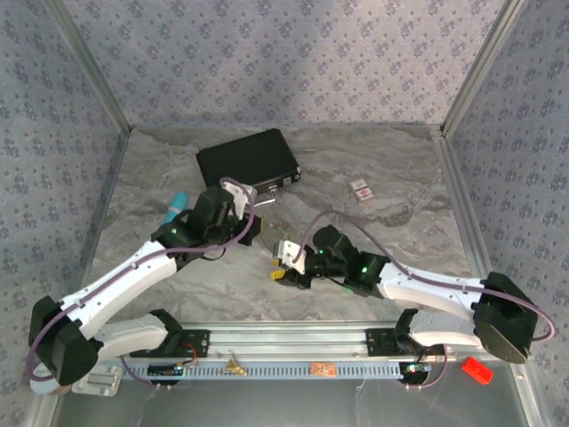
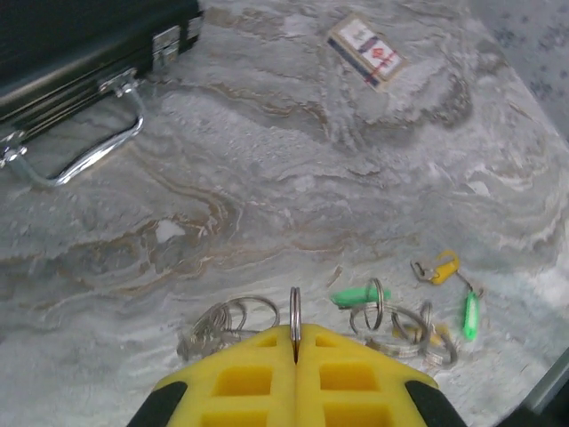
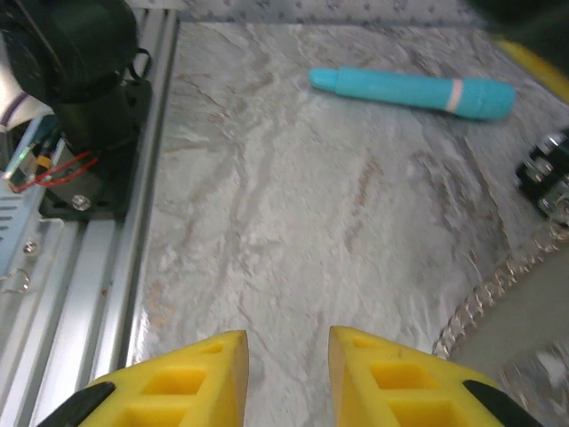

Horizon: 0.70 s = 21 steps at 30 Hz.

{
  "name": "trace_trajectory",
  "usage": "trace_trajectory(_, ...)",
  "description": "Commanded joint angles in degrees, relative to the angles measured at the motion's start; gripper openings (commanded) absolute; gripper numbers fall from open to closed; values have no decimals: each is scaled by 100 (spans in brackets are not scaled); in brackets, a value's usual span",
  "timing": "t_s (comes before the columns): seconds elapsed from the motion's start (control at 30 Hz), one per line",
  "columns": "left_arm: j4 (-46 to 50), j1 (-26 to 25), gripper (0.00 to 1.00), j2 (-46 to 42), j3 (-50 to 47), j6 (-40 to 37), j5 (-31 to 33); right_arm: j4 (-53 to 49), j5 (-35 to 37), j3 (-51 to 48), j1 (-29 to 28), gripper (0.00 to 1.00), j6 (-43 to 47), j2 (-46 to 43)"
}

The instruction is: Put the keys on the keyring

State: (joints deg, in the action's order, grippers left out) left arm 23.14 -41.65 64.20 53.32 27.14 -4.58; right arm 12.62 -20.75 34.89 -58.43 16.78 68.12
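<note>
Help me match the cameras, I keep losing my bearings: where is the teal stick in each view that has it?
Top external: stick left of centre, poking out beside the left arm.
Right wrist: stick along the top, right of centre, lying flat.
Shared landmark: the metal rail, along the bottom from above, down the left edge from the right wrist.

Patterned grey-blue walls (image 1: 267, 53); marbled grey tabletop (image 1: 409, 169); metal corner posts (image 1: 480, 62).
</note>
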Motion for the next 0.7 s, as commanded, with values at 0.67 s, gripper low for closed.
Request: trace_trajectory(0.67, 2921, 23, 0, 563, 1240, 5448, -642, 2769, 1036, -691, -210, 25, -229, 827)
